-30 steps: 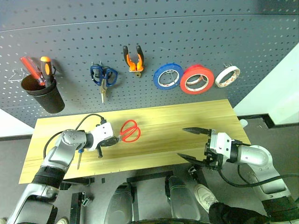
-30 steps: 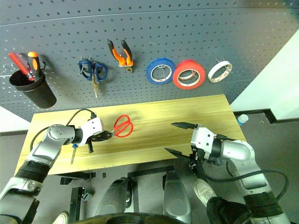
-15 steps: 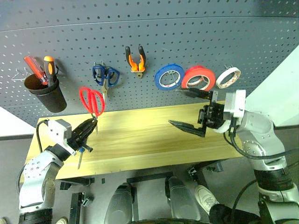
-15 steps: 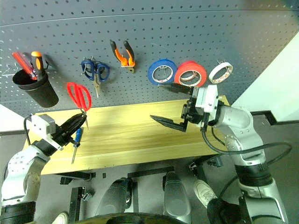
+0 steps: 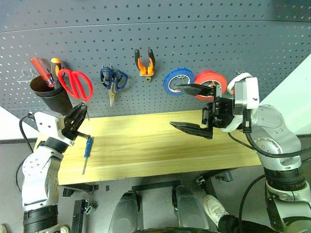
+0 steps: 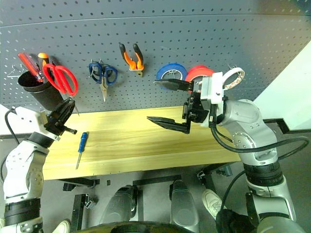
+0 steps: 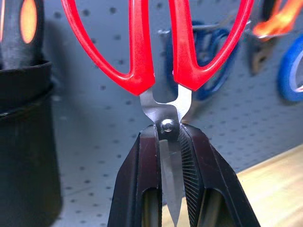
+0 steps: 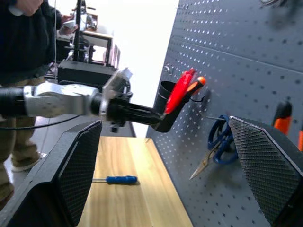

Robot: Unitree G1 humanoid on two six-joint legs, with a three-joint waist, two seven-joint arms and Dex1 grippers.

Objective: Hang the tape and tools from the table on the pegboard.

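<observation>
1. A long table [image 5: 146, 145] of light yellowish wood planks runs the width of the scene, its far edge set close against the foot of a dark grey pegboard [image 5: 194, 39].
2. The grain of the planks runs lengthwise, and the front edge shows as a paler strip.
3. A small, slim blue-handled screwdriver [image 5: 86, 153] lies flat on the wood near the table's left end, handle towards the wall and metal shaft pointing at the front edge.
4. The screwdriver lies close to the front edge, on the left part of the top.
</observation>
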